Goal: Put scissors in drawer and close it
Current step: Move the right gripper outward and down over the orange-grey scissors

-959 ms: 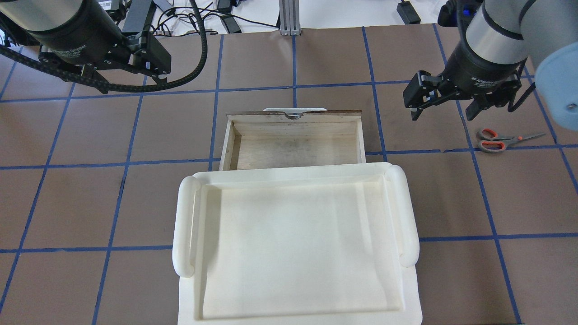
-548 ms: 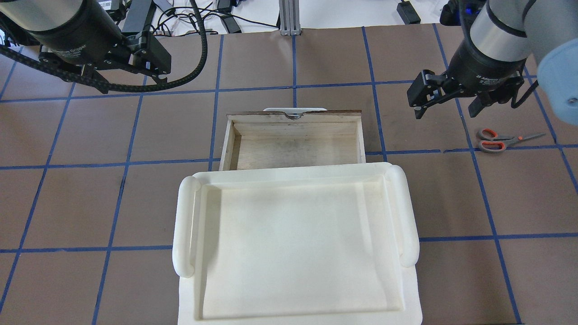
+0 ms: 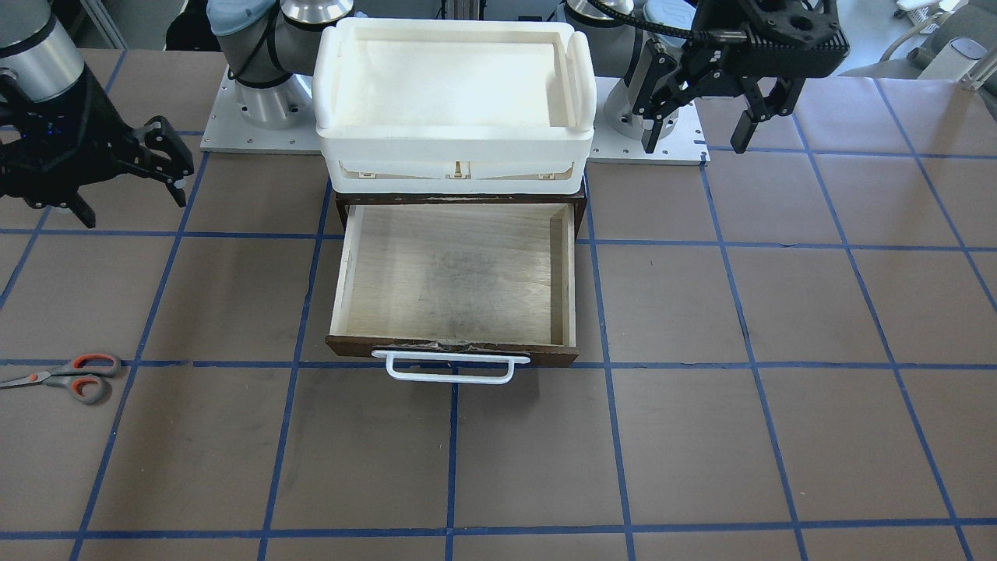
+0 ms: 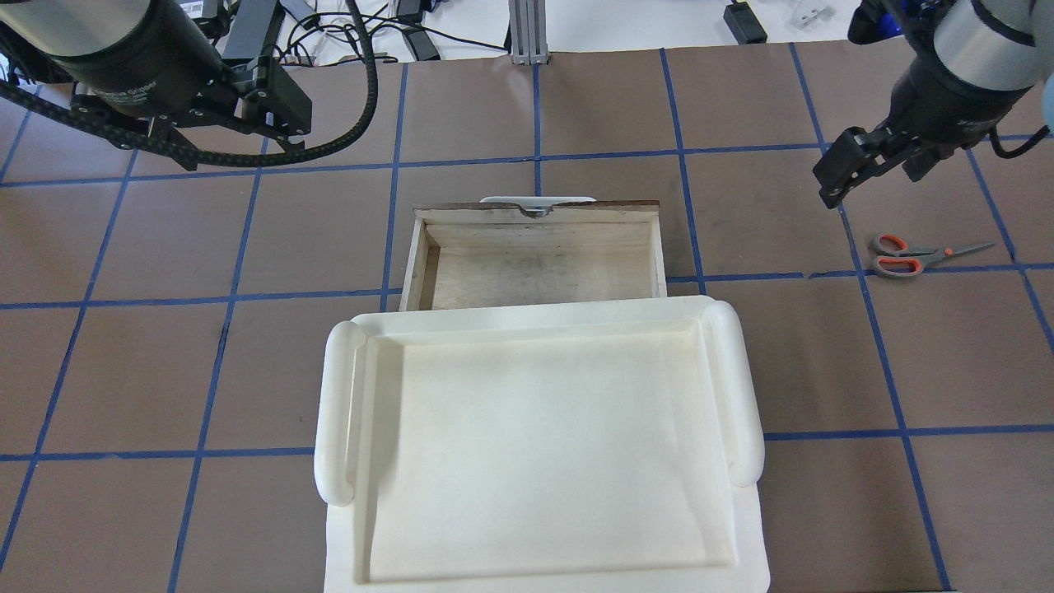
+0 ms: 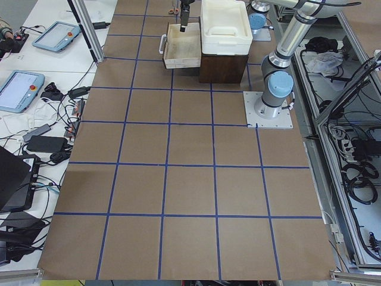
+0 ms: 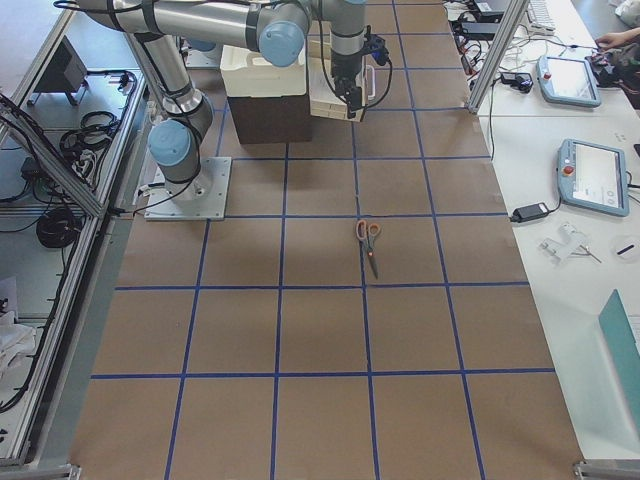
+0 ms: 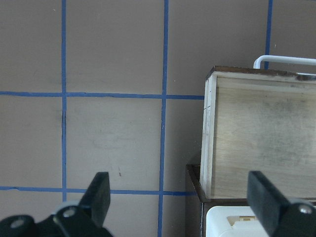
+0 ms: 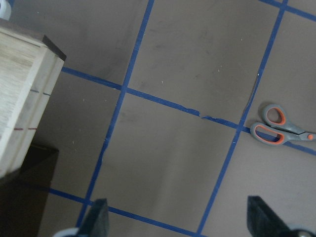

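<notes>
1. Scissors (image 4: 926,255): a small pair with grey handles lined orange-red and silver blades, shut. They lie flat on the brown table (image 4: 165,371) on my right side, along a blue tape line, with one loop on the tape. The loops face the drawer and the blades point away from it. They are well apart from the drawer.

2. Drawer (image 3: 456,280): wooden, with pale plywood inside, a dark brown front and a white bar handle (image 3: 450,366). It stands pulled out, and its floor shows a grey stain in the middle.

3. Cabinet (image 5: 223,65): dark brown; the drawer slides out of it. A white plastic bin (image 4: 527,317) sits on top.

4. My right gripper (image 8: 177,207): its fingers are spread wide and it is empty. It hangs in the air between the drawer and the scissors, nearer the scissors, and touches neither. Its wrist camera shows the scissors near the right edge and a drawer corner at the left.

5. My left gripper (image 3: 693,144): its fingers are spread and it is empty. It is held in the air off the drawer's left side, well away from my base. Its wrist camera shows the drawer's left wall and one end of the handle.
</notes>
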`<state>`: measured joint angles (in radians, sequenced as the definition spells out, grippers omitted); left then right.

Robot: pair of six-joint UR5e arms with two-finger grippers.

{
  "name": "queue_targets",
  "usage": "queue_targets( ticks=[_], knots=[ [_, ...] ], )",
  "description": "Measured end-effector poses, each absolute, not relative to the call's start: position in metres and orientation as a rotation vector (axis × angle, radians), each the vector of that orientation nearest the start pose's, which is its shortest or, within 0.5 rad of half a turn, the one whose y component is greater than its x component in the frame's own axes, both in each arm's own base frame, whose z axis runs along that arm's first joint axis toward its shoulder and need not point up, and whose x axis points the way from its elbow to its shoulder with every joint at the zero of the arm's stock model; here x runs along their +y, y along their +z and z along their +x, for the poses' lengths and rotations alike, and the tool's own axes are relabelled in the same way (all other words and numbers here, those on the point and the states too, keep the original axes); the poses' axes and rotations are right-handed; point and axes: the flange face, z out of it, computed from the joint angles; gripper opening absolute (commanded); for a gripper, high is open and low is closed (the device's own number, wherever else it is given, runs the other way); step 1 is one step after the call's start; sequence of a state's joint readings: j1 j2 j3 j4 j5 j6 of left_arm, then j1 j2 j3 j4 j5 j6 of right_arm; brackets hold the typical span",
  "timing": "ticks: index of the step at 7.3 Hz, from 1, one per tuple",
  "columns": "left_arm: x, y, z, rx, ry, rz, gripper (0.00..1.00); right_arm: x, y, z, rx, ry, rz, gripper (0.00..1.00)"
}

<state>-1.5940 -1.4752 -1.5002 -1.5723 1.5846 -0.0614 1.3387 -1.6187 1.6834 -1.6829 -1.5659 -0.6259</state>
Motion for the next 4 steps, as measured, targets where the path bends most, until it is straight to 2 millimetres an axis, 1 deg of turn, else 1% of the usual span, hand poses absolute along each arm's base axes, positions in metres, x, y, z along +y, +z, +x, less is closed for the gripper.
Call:
queue_targets(
  ticks=[1, 2, 3, 4],
  knots=[
    [-0.458, 0.568, -0.143, 3.124, -0.258, -0.062, 1.00, -0.504, 0.455, 0.001, 3.052, -0.055, -0.789, 1.00],
    [-0.458, 0.569, -0.142, 3.123, -0.258, -0.062, 1.00, -0.516, 0.442, -0.024, 3.000, -0.056, -0.966, 1.00],
    [-0.458, 0.568, -0.142, 3.124, -0.258, -0.062, 1.00, -0.526, 0.431, -0.054, 2.956, -0.079, -1.126, 1.00],
    [-0.458, 0.568, -0.142, 3.124, -0.258, -0.062, 1.00, -0.532, 0.422, -0.084, 2.921, -0.092, -1.245, 1.00]
  ],
)
